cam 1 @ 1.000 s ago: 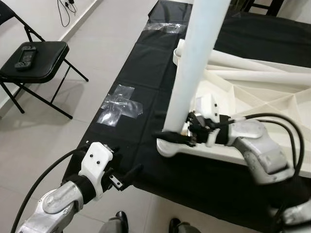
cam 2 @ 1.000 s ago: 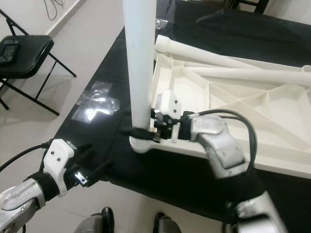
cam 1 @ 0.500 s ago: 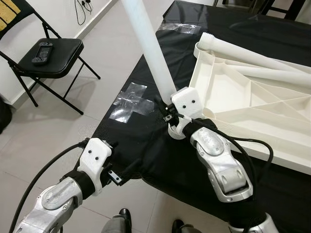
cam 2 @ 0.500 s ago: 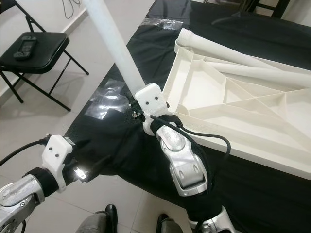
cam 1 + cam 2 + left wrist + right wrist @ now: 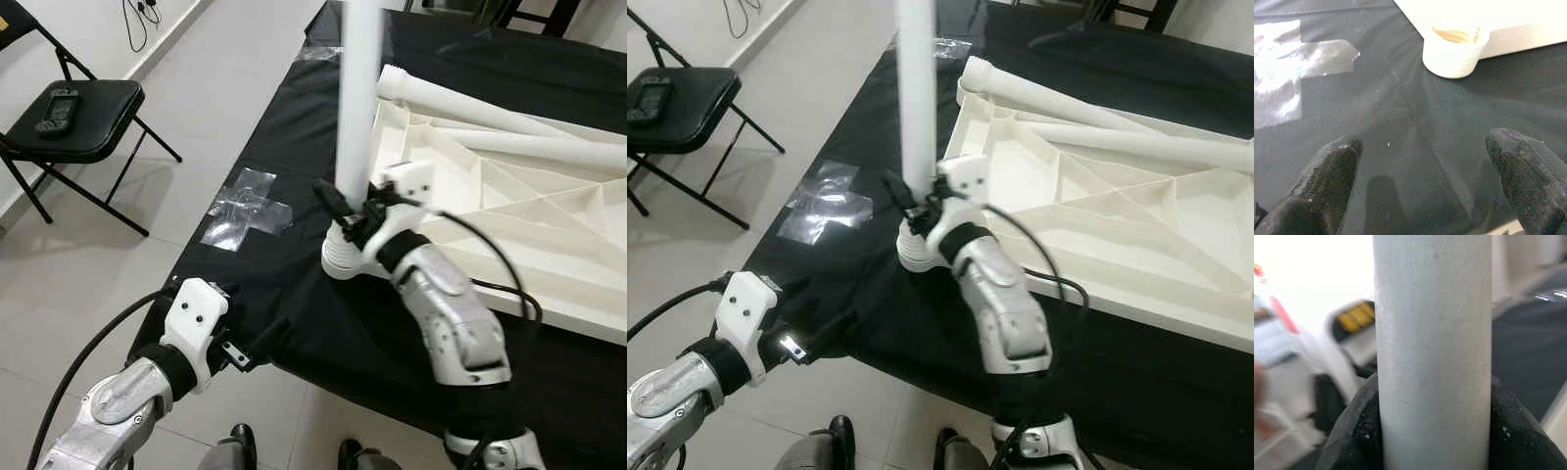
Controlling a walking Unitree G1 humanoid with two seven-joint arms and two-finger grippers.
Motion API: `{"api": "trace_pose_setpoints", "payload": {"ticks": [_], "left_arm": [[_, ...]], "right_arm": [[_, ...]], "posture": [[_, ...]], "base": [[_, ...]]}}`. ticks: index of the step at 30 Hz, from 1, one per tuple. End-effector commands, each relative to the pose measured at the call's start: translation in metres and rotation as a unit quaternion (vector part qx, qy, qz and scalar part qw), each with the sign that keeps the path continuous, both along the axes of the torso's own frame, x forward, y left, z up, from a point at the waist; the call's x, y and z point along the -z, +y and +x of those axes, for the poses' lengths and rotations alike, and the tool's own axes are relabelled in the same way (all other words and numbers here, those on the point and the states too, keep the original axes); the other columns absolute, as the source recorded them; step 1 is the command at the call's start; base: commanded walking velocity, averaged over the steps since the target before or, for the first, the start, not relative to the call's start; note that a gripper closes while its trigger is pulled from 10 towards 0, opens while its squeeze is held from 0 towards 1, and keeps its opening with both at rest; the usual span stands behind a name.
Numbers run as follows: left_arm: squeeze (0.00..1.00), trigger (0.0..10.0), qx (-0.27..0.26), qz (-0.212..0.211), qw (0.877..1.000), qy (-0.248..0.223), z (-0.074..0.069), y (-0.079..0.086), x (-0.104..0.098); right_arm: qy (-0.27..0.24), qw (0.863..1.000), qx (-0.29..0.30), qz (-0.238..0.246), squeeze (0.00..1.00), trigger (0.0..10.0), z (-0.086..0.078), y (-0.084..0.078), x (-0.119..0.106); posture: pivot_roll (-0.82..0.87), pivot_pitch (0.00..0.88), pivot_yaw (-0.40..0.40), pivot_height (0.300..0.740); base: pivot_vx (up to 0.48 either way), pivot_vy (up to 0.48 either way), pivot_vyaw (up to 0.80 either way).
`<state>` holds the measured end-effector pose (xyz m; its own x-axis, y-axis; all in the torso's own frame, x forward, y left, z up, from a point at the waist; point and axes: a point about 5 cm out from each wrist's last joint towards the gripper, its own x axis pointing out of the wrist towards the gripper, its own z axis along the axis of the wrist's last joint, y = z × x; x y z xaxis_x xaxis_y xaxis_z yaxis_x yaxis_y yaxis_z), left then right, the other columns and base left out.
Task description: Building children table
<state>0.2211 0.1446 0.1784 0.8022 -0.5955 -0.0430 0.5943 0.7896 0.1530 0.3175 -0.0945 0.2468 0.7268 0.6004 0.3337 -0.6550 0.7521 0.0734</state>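
White table leg (image 5: 359,88) stands upright, gripped by right tool (image 5: 345,213).

We see the tabletop panel (image 5: 509,211) lying upside down on the worktop (image 5: 294,166), with two loose legs (image 5: 470,103) resting across its far side. An upright leg (image 5: 358,88) is held at the panel's near-left corner. A folding chair (image 5: 73,117) stands on the floor (image 5: 196,88), well left.
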Motion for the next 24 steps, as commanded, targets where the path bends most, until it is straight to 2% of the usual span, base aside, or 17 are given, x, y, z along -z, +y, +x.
{"api": "trace_pose_setpoints", "payload": {"ticks": [1,4,11,13,14,15,16,17,19,20,21,22,23,24], "left_arm": [[0.0,10.0,0.004,0.002,1.0,0.012,-0.001,-0.001,0.006],[0.0,10.0,0.005,0.004,1.0,0.008,0.0,-0.001,0.004],[0.0,10.0,0.001,0.005,1.0,-0.002,0.002,0.003,-0.001],[0.0,10.0,-0.01,-0.007,1.0,-0.024,0.008,0.009,-0.017],[0.0,10.0,-0.01,-0.007,1.0,-0.024,0.008,0.009,-0.017],[0.0,10.0,-0.015,-0.014,0.999,-0.036,0.012,0.013,-0.025],[0.0,10.0,-0.019,-0.033,0.998,-0.057,0.017,0.017,-0.042],[0.0,10.0,-0.019,-0.033,0.998,-0.057,0.017,0.017,-0.042],[0.0,10.0,-0.016,-0.075,0.991,-0.108,0.025,0.026,-0.08],[0.0,10.0,-0.016,-0.075,0.991,-0.108,0.025,0.026,-0.08],[0.0,10.0,0.012,-0.103,0.979,-0.175,0.028,0.033,-0.125],[0.0,10.0,0.012,-0.103,0.979,-0.175,0.028,0.033,-0.125],[0.09,10.0,0.052,-0.127,0.969,-0.204,0.024,0.032,-0.147],[0.09,10.0,0.081,-0.142,0.962,-0.22,0.02,0.031,-0.16]], "right_arm": [[-0.033,0.998,-0.046,0.006,0.0,10.0,-0.005,0.002,-0.008],[-0.072,0.992,-0.107,-0.002,0.0,10.0,-0.01,0.0,-0.014],[-0.073,0.991,-0.112,0.009,0.0,10.0,-0.001,-0.005,-0.014],[-0.079,0.99,-0.113,0.008,0.0,10.0,0.004,-0.007,-0.017],[-0.079,0.99,-0.113,0.008,0.0,10.0,0.004,-0.007,-0.017],[-0.083,0.991,-0.109,0.005,0.0,10.0,0.006,-0.008,-0.019],[-0.087,0.992,-0.089,-0.006,0.0,10.0,0.011,-0.011,-0.021],[-0.087,0.992,-0.089,-0.006,0.0,10.0,0.011,-0.011,-0.021],[-0.092,0.995,-0.042,-0.027,0.0,10.0,0.021,-0.018,-0.024],[-0.092,0.995,-0.042,-0.027,0.0,10.0,0.021,-0.018,-0.024],[-0.097,0.995,-0.005,-0.036,0.0,10.0,0.028,-0.026,-0.027],[-0.097,0.995,-0.005,-0.036,0.0,10.0,0.028,-0.026,-0.027],[-0.105,0.993,0.008,-0.048,0.0,10.0,0.029,-0.029,-0.029],[-0.111,0.992,0.014,-0.055,0.0,10.0,0.029,-0.03,-0.03]], "posture": [[0.12,0.273,-0.051,0.74],[0.12,0.273,-0.049,0.74],[0.13,0.278,-0.047,0.74],[0.13,0.274,-0.047,0.74],[0.13,0.274,-0.047,0.74],[0.13,0.274,-0.047,0.74],[0.13,0.272,-0.045,0.74],[0.13,0.272,-0.045,0.74],[0.13,0.262,-0.043,0.74],[0.13,0.262,-0.043,0.74],[0.14,0.256,-0.042,0.74],[0.14,0.256,-0.042,0.74],[0.13,0.248,-0.037,0.74],[0.13,0.248,-0.037,0.74]], "base": [[0.0,0.0,0.0],[0.0,0.0,0.0],[0.0,0.0,0.0],[0.0,0.0,0.0],[0.0,0.0,0.0],[0.0,0.0,0.0],[0.0,0.0,0.0],[0.0,0.0,0.0],[0.0,0.0,0.0],[0.0,0.0,0.0],[0.0,0.0,0.0],[0.0,0.0,0.0],[0.0,0.0,0.0],[0.0,0.0,0.0]]}}
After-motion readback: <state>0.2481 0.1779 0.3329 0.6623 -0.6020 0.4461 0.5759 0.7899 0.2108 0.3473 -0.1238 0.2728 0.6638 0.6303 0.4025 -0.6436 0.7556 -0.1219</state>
